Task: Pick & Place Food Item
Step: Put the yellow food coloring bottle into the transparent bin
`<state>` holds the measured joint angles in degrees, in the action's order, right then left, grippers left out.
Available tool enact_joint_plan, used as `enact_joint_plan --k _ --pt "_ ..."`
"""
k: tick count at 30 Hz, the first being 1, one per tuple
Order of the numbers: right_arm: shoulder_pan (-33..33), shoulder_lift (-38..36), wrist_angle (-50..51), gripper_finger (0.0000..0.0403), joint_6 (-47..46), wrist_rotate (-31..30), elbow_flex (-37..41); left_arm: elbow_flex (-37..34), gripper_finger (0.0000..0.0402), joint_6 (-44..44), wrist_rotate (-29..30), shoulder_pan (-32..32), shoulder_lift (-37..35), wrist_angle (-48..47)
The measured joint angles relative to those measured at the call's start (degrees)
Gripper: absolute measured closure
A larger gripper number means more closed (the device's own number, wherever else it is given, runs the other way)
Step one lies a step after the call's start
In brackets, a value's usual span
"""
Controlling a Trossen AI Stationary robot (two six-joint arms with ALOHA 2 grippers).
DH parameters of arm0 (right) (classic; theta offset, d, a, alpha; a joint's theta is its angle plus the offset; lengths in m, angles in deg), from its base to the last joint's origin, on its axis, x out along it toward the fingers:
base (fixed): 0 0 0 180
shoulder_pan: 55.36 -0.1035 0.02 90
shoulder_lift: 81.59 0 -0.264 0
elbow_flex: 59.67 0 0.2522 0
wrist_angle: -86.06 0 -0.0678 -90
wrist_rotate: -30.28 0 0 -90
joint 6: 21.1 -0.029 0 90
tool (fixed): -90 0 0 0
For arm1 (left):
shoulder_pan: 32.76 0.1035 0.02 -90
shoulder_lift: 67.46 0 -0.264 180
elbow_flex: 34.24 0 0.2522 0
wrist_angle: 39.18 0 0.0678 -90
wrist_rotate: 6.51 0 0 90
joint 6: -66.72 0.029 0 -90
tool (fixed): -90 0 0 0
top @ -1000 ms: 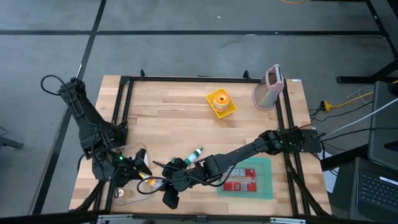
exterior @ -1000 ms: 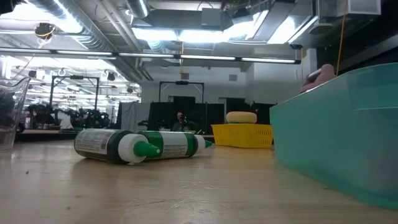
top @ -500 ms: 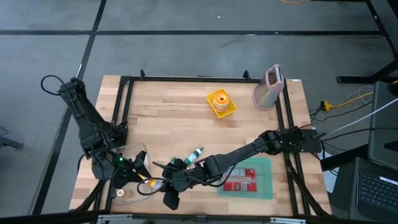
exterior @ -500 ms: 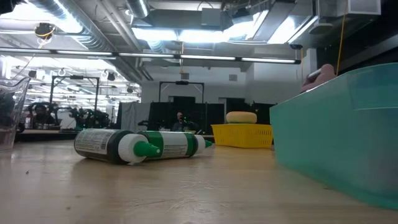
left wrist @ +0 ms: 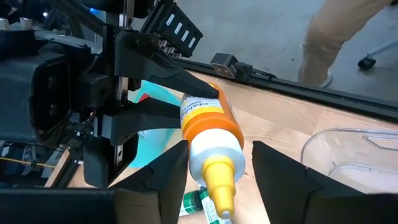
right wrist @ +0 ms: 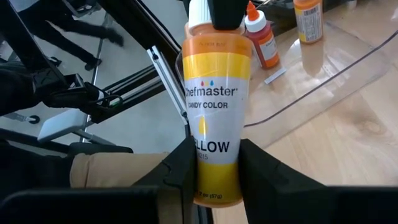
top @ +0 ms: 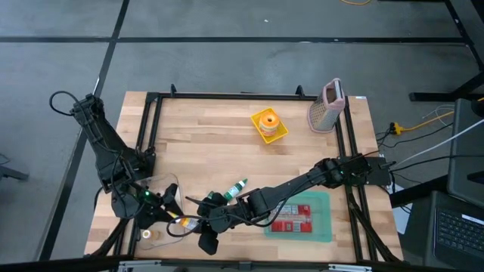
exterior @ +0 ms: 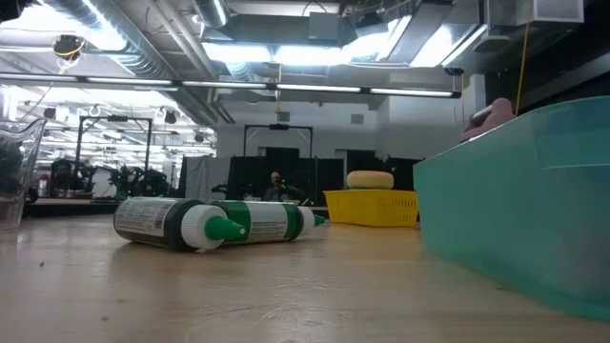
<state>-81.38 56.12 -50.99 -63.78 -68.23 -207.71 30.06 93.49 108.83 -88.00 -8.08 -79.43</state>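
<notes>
A yellow food-colour bottle (right wrist: 216, 93) with an orange band, a white neck and a yellow nozzle (left wrist: 219, 183) hangs in the air near the table's front left. My right gripper (right wrist: 214, 152) is shut on its lower body. My left gripper (left wrist: 219, 149) is open, its fingers standing on either side of the bottle's white neck, with a slim gap showing on one side. In the high view the bottle (top: 185, 221) lies between my left gripper (top: 172, 205) and my right gripper (top: 204, 221). My right gripper pinches the bottle's lower body (right wrist: 214, 146), near its base, between its two fingers. The fingers come slanting down from the table's right and lie across the bottle. The bottle is lifted clear, lying about level with its nozzle toward the left arm. My left gripper: whether one finger (left wrist: 177, 165) touches the white neck I cannot tell.
A clear plastic container (right wrist: 323, 68) with small orange bottles (right wrist: 262, 42) lies under the grippers. A green bottle (top: 238, 187) lies on the table, a teal tray (top: 321, 227) holds a red packet, a yellow basket (top: 281, 134) and a pink grater (top: 327, 106) stand at the back.
</notes>
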Motion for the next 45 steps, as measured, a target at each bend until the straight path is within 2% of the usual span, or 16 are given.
enact_joint_plan --k 7,19,21,24,30,34,40,45 --pt "0.02 0.00 0.00 0.0309 -0.13 0.42 0.00 0.00 0.0274 -0.02 -0.01 0.02 -0.02 0.37" --pt "0.02 0.00 -0.01 0.0308 0.15 0.58 0.00 0.00 0.0288 0.44 0.24 0.00 -0.02 0.72" --pt "0.02 0.00 0.02 0.0298 1.21 0.57 0.00 0.00 0.0288 0.32 0.30 0.00 -0.02 0.52" --pt "0.06 0.02 0.19 0.0260 1.37 0.80 0.02 0.00 0.0288 -0.73 0.46 0.00 -0.04 -0.86" --pt "0.02 0.02 -0.04 0.0164 1.63 4.80 0.02 -0.02 0.0288 -6.23 -0.19 -1.38 -0.04 -8.09" --pt "-0.03 0.02 0.07 0.0125 1.79 5.27 0.02 -0.02 0.0288 -10.98 0.63 -2.58 -0.49 -12.92" --pt "0.11 0.00 1.31 0.0124 1.38 4.77 0.02 0.04 0.0288 -21.56 0.50 -2.30 -1.93 -26.71" --pt "0.33 0.01 1.53 0.0136 2.81 3.54 0.02 6.10 0.0288 -28.18 -0.02 -2.36 -2.03 -37.57"
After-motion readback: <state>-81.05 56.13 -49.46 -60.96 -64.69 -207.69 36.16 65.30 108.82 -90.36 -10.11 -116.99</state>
